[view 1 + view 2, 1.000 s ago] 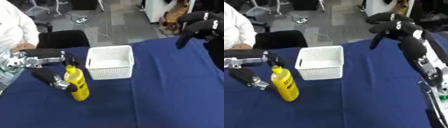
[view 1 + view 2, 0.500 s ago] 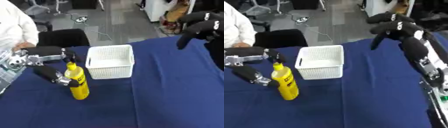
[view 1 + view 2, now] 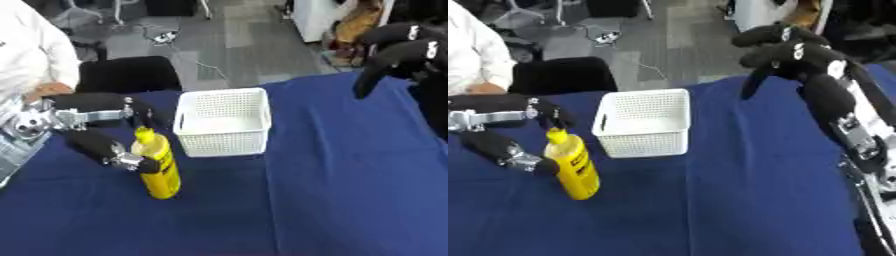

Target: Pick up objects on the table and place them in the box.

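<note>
The left hand (image 3: 109,127) reaches in from the left edge, its wrist cut off, fingers (image 3: 144,111) and thumb open, nearly straight, at a yellow bottle (image 3: 157,165) standing upright on the blue counter (image 3: 332,190); its dark label is unreadable; just right stands the white mesh box (image 3: 222,121); the right hand (image 3: 785,50) hangs raised, fingers curled, holding nothing.
</note>
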